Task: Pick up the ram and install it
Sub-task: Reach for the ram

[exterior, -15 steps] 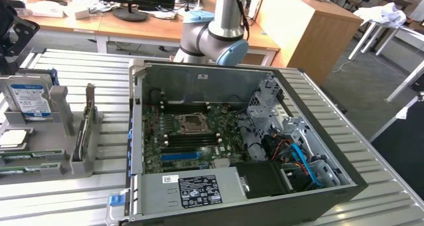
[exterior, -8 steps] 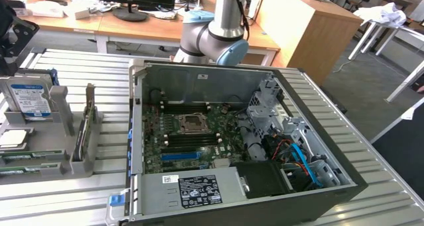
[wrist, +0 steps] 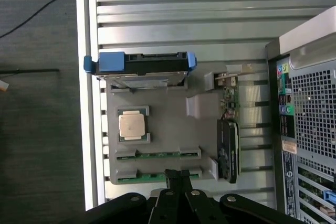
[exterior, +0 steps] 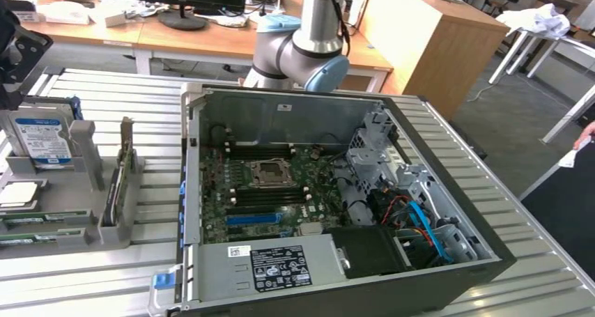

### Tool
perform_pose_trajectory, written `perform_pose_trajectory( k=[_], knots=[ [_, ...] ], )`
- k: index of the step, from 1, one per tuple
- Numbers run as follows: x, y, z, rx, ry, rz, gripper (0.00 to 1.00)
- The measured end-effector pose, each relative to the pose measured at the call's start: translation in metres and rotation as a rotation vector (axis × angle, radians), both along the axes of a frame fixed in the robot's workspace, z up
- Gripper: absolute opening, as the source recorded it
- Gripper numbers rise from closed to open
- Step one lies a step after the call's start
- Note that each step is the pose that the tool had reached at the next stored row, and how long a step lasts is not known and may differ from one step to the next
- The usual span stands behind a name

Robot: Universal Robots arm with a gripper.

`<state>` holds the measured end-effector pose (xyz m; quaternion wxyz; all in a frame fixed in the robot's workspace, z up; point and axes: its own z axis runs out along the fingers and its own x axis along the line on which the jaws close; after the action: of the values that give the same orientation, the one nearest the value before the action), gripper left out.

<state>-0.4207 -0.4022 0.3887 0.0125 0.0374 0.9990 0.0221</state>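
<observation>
Hand (wrist: 176,174) closed, fingertips pressed together, holding nothing. It hangs above the grey holder tray (wrist: 173,124) on the slatted worktop (wrist: 184,3), tips over the nearer ram stick (wrist: 143,174). The second ram stick (wrist: 157,155) sits just beside it in its own slot of the tray. Neither is lifted. Both are well apart from the motherboard (exterior: 269,191) inside the open computer case (exterior: 279,88).

Step in hand, as I read it: the reach for the ram. To do it well:
- The fingers need to part before the hand goes any lower, or they will land on the board's edge.
- Set the jaws across the stick, not along it, near mid-length and clear of the tray's end clips.
- Take one stick only, as the neighbour sits close.
- Lift straight, no twist — a thin board will likely flex or bind in its slot.

Count:
- ram sticks — two
- hard drive (wrist: 139,66) with blue brackets, one
- CPU (wrist: 132,125), one
- expansion card (wrist: 228,135), one
- computer case, one
- hand, one
</observation>
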Motion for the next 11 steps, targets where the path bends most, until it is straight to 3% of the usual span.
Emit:
perform_pose_trajectory(
  k=[6, 11],
  knots=[
    [0.0, -0.004, 0.0, 0.0, 0.0, 0.0, 0.11],
    [0.0, -0.0047, 0.0, 0.0, -0.0001, 0.0, 0.11]
  ],
)
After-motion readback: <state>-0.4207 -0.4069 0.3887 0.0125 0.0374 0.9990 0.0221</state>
